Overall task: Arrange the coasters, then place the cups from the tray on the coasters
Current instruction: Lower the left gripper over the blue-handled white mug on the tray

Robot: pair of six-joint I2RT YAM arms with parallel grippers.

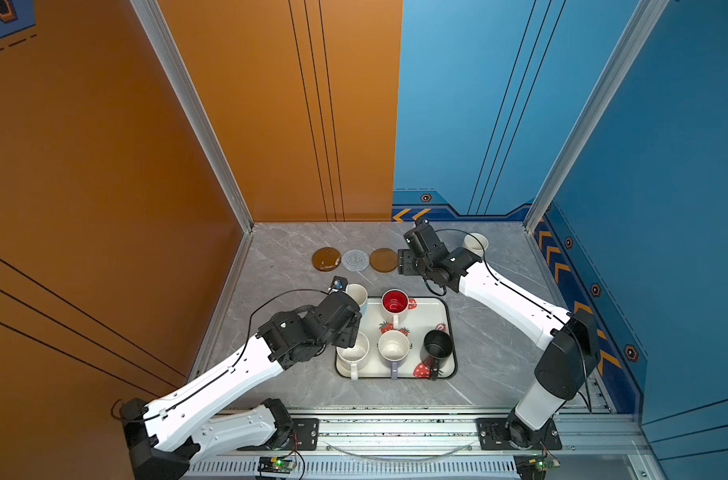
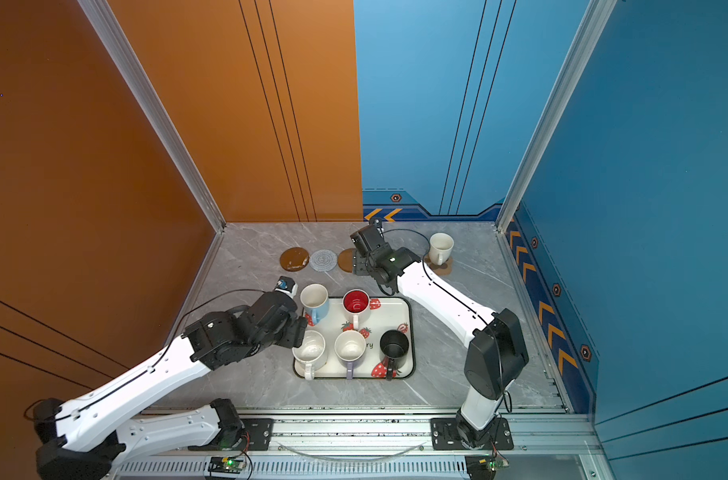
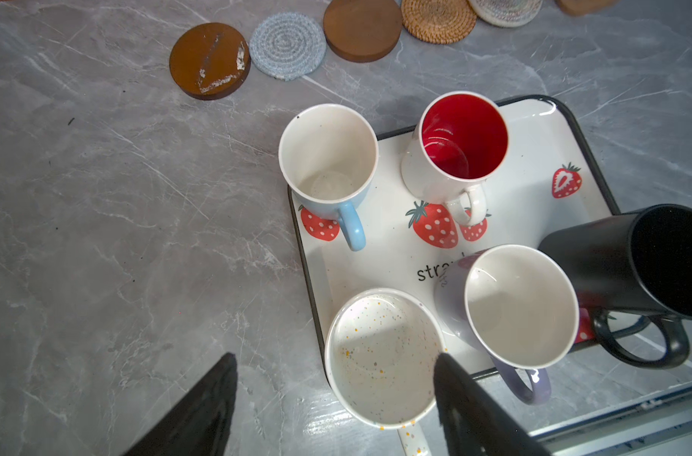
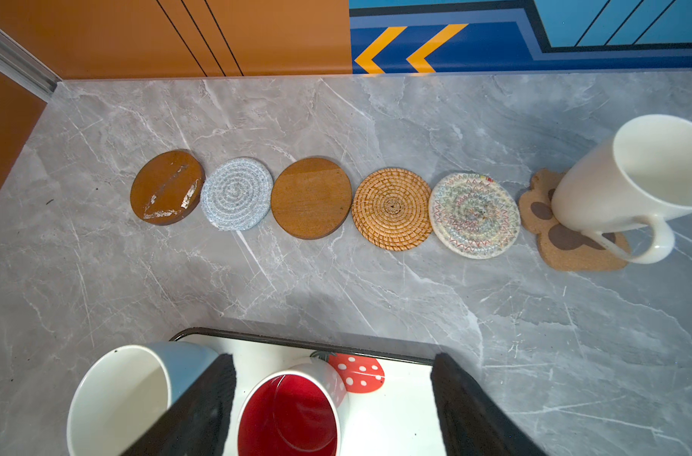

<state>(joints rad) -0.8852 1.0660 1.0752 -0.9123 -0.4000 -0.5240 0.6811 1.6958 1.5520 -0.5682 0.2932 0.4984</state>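
**While Five Cups Stand on the tray [image 3: 533, 150], the left gripper [image 3: 336, 355] Heads for the light blue cup**

As the left wrist view shows, the left gripper hangs released and empty, jaws wide, directly above the speckled white cup. Clock directions are read in a top view, with 12 o'clock at the far wall.

1. Jaw line: roughly 9 to 3. One finger [image 3: 454, 395] overlaps the cup's 3 o'clock rim. The other finger [image 3: 210, 395] hangs over bare table [image 3: 99, 237] at 9 o'clock, outside the tray rim.
2. Target: the light blue cup stands upright in the tray's 11 o'clock corner. Its handle points to 6 o'clock, across the jaw line and so clear of both pads.
3. Nearer arm: the left, entering from 8 o'clock.
4. Obstruction: none close; the red-inside cup stands apart from the target at 3 o'clock.
5. Other cups: the speckled white cup at 6 o'clock, the lavender cup at 5 o'clock, and the black cup [image 3: 597, 268] beyond the lavender cup at 4 o'clock. All three stand apart from the target.

The right gripper [image 4: 334, 357], also released and empty, hovers over the tray's 12 o'clock edge above the red-inside cup.

Farther toward 12 o'clock the coasters lie in a row from 9 to 3:
- scratched brown disc [image 4: 166, 187]
- grey woven round [image 4: 237, 193]
- plain brown disc [image 4: 311, 197]
- rattan round [image 4: 391, 208]
- pale woven round [image 4: 474, 215]
- paw-print cork coaster [image 4: 573, 252]

Only the last is occupied, by the cream white cup [image 4: 612, 189]. The 9 o'clock end is the likely destination.
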